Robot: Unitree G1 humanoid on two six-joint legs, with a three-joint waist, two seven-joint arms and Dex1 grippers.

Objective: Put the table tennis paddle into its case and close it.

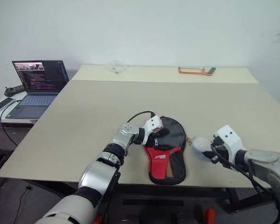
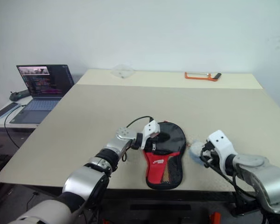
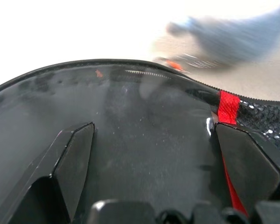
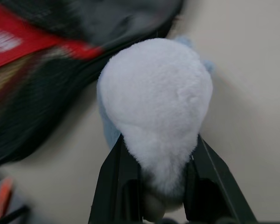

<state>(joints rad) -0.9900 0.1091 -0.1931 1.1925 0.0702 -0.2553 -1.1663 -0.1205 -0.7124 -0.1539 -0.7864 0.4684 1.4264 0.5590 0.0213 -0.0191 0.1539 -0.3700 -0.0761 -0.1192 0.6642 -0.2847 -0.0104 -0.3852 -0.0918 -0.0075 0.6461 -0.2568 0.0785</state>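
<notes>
The case lies flat near the table's front edge, its black rounded part toward the far side and its red part with white lettering and a mesh pocket toward me. My left gripper is open at the case's left upper edge; in the left wrist view its fingers spread over the glossy black panel. The table tennis paddle is hidden from view. To the right of the case, my right gripper is shut on a fluffy white and pale blue plush toy, just above the table.
An open laptop and a phone sit on a low side table at the left. An orange-handled tool and a clear plastic item lie along the table's far edge.
</notes>
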